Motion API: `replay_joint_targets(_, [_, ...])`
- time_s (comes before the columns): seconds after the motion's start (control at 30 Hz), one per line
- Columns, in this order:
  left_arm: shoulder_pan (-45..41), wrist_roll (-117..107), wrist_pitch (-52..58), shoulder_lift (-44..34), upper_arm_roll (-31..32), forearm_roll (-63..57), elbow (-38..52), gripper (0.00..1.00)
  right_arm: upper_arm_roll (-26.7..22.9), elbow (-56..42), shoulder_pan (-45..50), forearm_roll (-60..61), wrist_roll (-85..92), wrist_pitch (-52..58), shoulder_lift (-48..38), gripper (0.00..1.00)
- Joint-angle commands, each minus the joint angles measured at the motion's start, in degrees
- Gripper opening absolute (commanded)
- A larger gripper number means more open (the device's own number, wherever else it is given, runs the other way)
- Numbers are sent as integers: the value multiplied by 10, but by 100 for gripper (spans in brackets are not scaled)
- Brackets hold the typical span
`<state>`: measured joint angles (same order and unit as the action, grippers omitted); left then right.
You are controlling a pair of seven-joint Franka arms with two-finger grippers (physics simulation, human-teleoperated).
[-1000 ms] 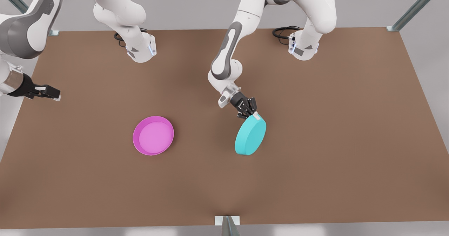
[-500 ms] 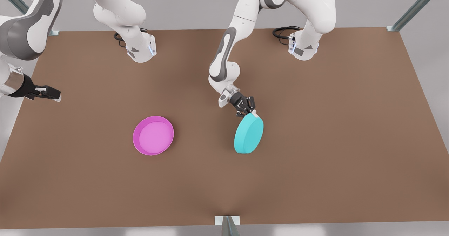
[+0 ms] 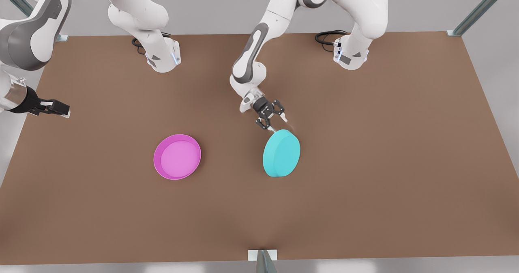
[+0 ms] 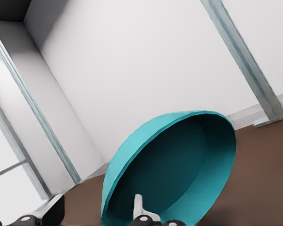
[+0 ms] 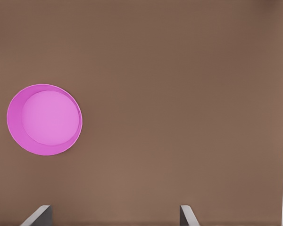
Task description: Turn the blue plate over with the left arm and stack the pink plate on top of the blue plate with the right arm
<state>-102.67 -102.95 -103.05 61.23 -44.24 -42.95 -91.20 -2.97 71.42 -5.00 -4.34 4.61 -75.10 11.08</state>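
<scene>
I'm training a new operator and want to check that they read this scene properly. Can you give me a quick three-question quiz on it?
1. Fill in: the pink plate lies with its hollow facing ____.
2. How does the left gripper stand relative to the blue plate?
A. shut on its rim
B. open, close beside the tilted plate
C. far off, over the other plate
3. True or false: the right gripper waits open at the edge of the table on the front view's left, apart from the pink plate.

Key: 1 up; 2 B; 3 true.
</scene>
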Motion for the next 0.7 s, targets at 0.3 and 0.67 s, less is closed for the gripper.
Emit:
replay_joint_targets(0.3, [265,634,238,-464,-55,463,175,89,-36,364,-19,135,100,-334,3,100])
replay_joint_targets(0.67, [1021,1015,192,-505,517,403,132,100,-22,381,27,261,116,-470,126,100])
